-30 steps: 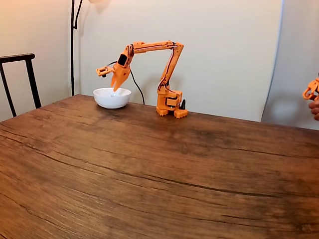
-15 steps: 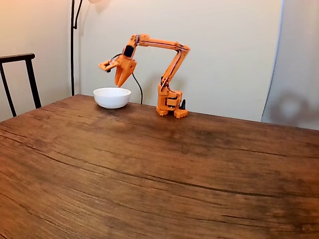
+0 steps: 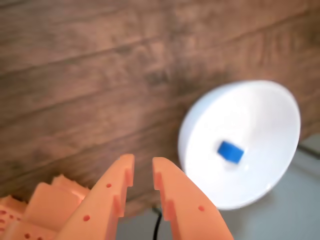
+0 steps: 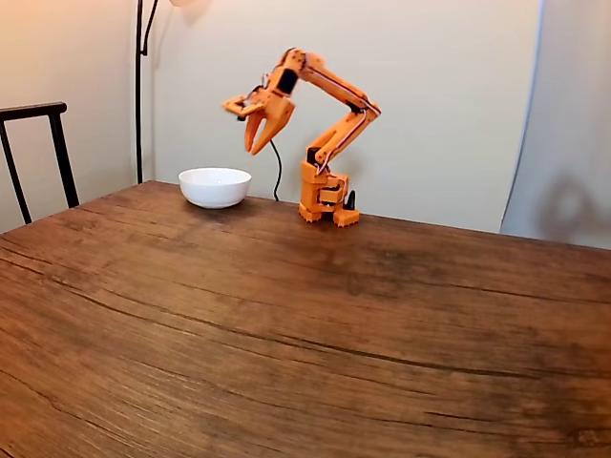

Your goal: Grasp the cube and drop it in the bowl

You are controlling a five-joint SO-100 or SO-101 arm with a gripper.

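The small blue cube [image 3: 230, 151] lies inside the white bowl [image 3: 270, 110], near its middle. In the wrist view my orange gripper [image 3: 143, 160] is left of the bowl, over bare wood. Its fingers stand a narrow gap apart with nothing between them. In the fixed view the bowl [image 4: 215, 187] stands at the far left of the table. The gripper [image 4: 254, 145] hangs well above it and a little to its right, pointing down. The bowl's wall hides the cube in this view.
The arm's base [image 4: 325, 196] stands at the table's far edge, right of the bowl, with a black cable behind it. A dark chair back [image 4: 38, 143] and a lamp pole [image 4: 139, 86] stand at the left. Wide wooden tabletop [image 4: 305, 324] lies in front.
The gripper rose from just above the bowl and swung up and to the right, away from it. A hand with an orange device at the right edge is gone.
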